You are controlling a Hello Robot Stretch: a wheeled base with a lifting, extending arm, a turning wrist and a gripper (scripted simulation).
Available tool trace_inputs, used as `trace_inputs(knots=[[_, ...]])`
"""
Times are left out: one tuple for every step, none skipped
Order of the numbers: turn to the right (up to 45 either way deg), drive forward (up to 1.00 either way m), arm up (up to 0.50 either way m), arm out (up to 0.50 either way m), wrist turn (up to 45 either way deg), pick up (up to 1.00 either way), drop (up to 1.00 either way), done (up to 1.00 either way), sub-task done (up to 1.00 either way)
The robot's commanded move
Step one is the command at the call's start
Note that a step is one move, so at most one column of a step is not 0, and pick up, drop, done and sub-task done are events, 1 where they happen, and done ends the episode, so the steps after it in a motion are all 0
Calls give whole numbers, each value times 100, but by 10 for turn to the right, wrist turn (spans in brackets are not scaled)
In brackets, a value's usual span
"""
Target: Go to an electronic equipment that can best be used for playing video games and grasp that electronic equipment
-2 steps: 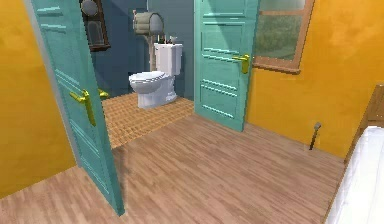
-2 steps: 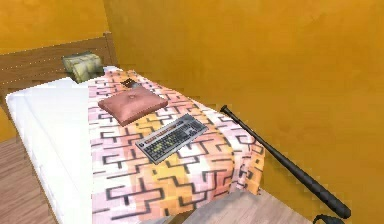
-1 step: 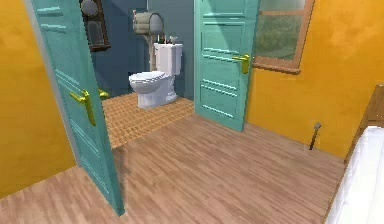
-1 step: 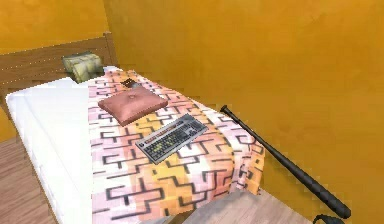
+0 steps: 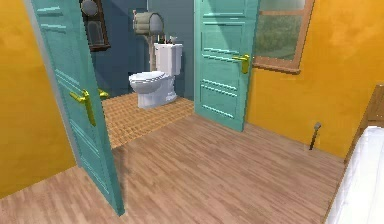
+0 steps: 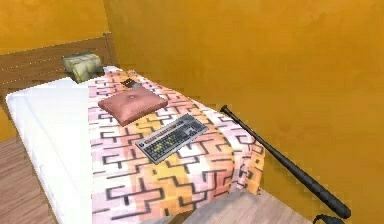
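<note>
Orange-walled bedroom: I'm beside the bed [image 6: 50,130], grey keyboard-like device [image 6: 172,138] lying on it, grasp not yet done, jaws' state I can't tell.

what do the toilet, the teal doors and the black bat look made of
toilet: glossy white with a smooth sheen, likely ceramic.
doors: flat teal paint over raised panels, probably wood.
bat: smooth, uniformly black; it could be metal or painted wood, and the look does not settle which.
</note>
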Motion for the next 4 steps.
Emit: trace_inputs(knots=[[0,0,0,50,0,0,0,0,0],[0,0,0,0,450,0,0,0,0],[0,0,0,0,450,0,0,0,0],[0,0,0,0,330,0,0,0,0]])
